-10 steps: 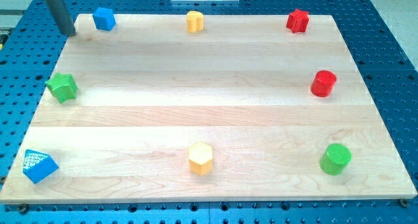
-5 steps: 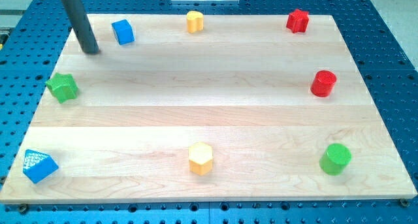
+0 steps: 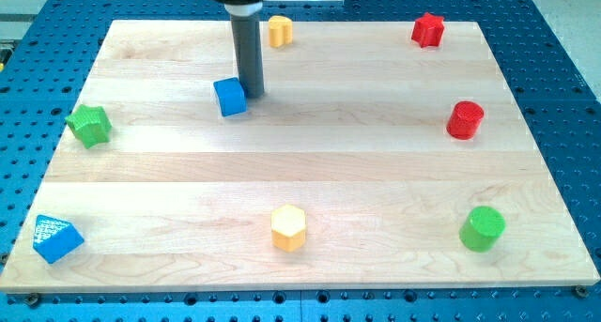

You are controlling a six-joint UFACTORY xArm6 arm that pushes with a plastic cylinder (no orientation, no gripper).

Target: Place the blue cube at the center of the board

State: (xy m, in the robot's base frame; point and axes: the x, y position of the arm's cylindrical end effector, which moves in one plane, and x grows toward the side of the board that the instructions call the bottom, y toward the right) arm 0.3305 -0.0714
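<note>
The blue cube point(image 3: 230, 97) sits on the wooden board point(image 3: 300, 162), up and left of the board's middle. My tip point(image 3: 252, 91) stands just to the cube's right, at its upper right corner, touching or nearly touching it. The dark rod rises from there to the view's top edge.
A yellow block point(image 3: 280, 30) and a red star block point(image 3: 428, 28) sit along the top edge. A red cylinder point(image 3: 465, 120) and a green cylinder point(image 3: 483, 228) are at the right. A yellow hexagon point(image 3: 288, 228) is at the bottom, a green star point(image 3: 90, 126) at the left, a blue wedge point(image 3: 56, 238) at the bottom left.
The blue cube has slid from the top left corner down and right toward the middle. My tip has moved right, from the cube's left side to its right side.
</note>
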